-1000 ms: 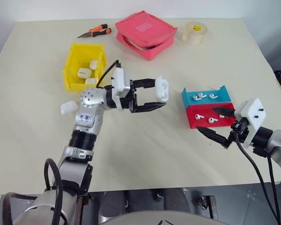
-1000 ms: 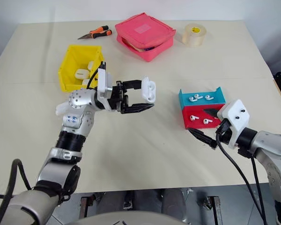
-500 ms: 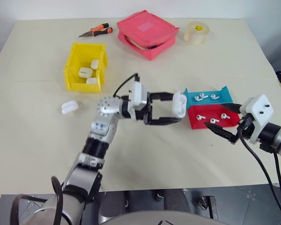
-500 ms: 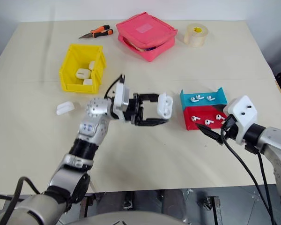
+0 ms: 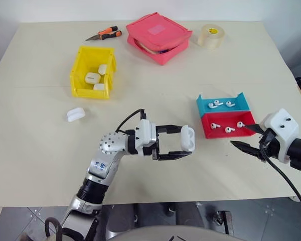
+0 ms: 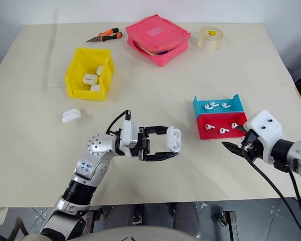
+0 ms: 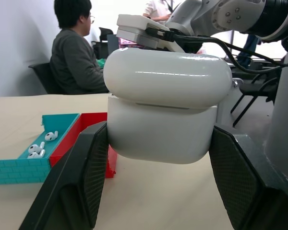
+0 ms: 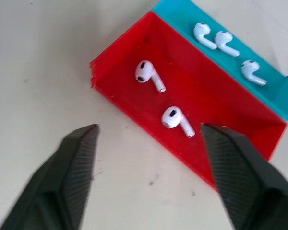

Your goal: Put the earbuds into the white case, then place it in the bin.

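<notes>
A broad pale counter carries the whole scene, with a pink zipped pouch at its far side beside a roll of tape and orange-handled pliers. The yellow bin sits toward the left with several white cases already lying in it, and a spare case rests on the counter just in front of it. To the right, a teal tray and a red tray stand side by side, each holding loose earbuds.

At centre, the left end effector is clamped on the white case, lid open, gripping it across the body just below the lid seam and holding it clear of the counter. The right end effector hangs at the red tray's near corner, fingers apart and empty.

The case looks light, rigid and glossy, so likely to slip if squeezed on its curved ends; its flatter sides offer the surest hold. The earbuds appear tiny, slick and prone to skating away, and are probably best pinched across the bulb rather than the thin stem.
</notes>
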Controlling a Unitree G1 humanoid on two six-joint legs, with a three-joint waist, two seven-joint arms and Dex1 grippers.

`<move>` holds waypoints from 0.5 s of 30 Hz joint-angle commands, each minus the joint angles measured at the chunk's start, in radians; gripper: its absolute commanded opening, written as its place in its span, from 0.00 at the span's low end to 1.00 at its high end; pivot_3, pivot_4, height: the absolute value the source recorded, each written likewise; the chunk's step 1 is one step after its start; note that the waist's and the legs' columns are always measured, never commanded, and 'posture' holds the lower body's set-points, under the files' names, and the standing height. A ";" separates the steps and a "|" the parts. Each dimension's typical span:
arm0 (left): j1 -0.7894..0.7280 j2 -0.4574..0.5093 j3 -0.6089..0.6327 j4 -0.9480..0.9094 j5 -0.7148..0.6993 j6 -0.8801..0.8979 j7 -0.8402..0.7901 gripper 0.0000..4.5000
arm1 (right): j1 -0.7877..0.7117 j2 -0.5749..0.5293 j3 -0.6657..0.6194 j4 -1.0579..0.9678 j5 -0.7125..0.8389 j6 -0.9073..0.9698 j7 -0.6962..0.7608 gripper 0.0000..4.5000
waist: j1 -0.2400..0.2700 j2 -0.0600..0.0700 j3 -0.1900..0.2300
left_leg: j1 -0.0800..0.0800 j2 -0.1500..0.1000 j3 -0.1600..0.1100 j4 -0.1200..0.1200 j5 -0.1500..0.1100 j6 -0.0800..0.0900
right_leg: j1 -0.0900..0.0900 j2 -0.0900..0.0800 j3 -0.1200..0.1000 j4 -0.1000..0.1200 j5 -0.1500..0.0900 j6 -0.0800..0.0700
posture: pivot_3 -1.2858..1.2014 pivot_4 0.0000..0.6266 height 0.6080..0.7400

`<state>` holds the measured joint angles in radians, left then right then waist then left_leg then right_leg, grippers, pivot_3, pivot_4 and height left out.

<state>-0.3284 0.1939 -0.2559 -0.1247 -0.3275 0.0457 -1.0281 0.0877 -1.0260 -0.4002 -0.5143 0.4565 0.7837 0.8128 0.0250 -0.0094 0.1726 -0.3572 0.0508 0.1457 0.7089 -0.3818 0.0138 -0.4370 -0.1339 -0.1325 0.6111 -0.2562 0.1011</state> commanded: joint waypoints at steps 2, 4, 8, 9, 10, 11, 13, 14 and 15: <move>0.029 0.010 -0.002 -0.081 -0.032 0.007 0.020 0.62 | -0.019 -0.053 0.007 -0.009 0.022 0.025 0.054 0.80 | 0.001 0.000 0.000 | 0.000 0.000 0.000 0.000 0.000 0.000 | 0.000 0.000 0.000 0.000 0.000 0.000 | 0.52 0.24 1.00; 0.041 0.019 -0.003 -0.092 -0.035 0.011 0.022 0.62 | -0.019 -0.060 0.011 -0.002 0.014 0.022 0.062 0.72 | 0.000 0.000 0.000 | 0.000 0.000 0.000 0.000 0.000 0.001 | 0.000 0.000 0.000 0.000 0.000 0.000 | 0.52 0.24 1.00; 0.051 0.027 -0.006 -0.108 -0.046 0.015 0.029 0.62 | 0.005 -0.049 -0.010 -0.023 0.007 0.014 0.066 0.52 | 0.001 0.000 0.000 | 0.000 0.000 0.000 0.000 0.000 0.001 | 0.000 0.000 0.000 0.000 0.000 0.000 | 0.52 0.24 1.00; 0.048 0.025 -0.006 -0.105 -0.047 0.014 0.031 0.62 | 0.020 -0.038 -0.023 -0.032 0.009 0.005 0.070 0.52 | 0.001 0.000 0.000 | 0.000 0.000 0.000 0.000 0.000 0.001 | 0.001 0.000 0.000 -0.001 0.000 0.000 | 0.52 0.24 1.00; 0.044 0.023 -0.006 -0.102 -0.048 0.013 0.033 0.62 | 0.034 -0.028 -0.035 -0.040 0.011 -0.004 0.072 0.52 | 0.002 0.000 0.000 | 0.000 0.000 0.000 0.000 0.000 0.001 | 0.001 0.000 -0.001 -0.001 0.000 0.000 | 0.52 0.24 1.00; 0.039 0.020 -0.004 -0.097 -0.049 0.013 0.036 0.62 | 0.052 -0.018 -0.049 -0.049 0.011 -0.014 0.074 0.52 | 0.002 0.000 0.000 | 0.000 0.000 0.000 0.000 0.000 0.001 | 0.001 0.000 -0.001 -0.001 0.000 0.000 | 0.52 0.24 1.00; 0.034 0.018 -0.001 -0.090 -0.051 0.011 0.039 0.62 | 0.082 -0.003 -0.072 -0.065 0.010 -0.024 0.076 0.52 | 0.001 0.000 0.000 | 0.000 0.000 -0.001 0.000 0.000 0.001 | 0.001 0.000 -0.001 -0.001 0.000 0.000 | 0.52 0.24 1.00; 0.030 0.016 0.003 -0.084 -0.052 0.008 0.040 0.62 | 0.105 0.009 -0.092 -0.080 0.012 -0.026 0.077 0.52 | 0.002 0.000 0.000 | 0.000 0.000 0.000 0.000 0.000 0.001 | 0.001 0.000 -0.001 -0.001 0.000 0.000 | 0.52 0.24 1.00; 0.027 0.015 0.007 -0.079 -0.053 0.007 0.041 0.62 | 0.128 0.020 -0.112 -0.093 0.013 -0.029 0.078 0.52 | 0.002 0.000 0.000 | 0.000 0.000 -0.001 0.000 0.000 0.001 | 0.002 0.000 -0.001 -0.001 0.000 0.000 | 0.52 0.24 1.00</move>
<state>-0.2897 0.2167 -0.2535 -0.1828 -0.3571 0.0657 -0.9922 0.1988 -1.0171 -0.4507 -0.5660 0.4630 0.7756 0.8841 0.0269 -0.0093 0.1726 -0.3569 0.0507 0.1449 0.7092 -0.3823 0.0144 -0.4350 -0.1340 -0.1339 0.6100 -0.2562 0.1011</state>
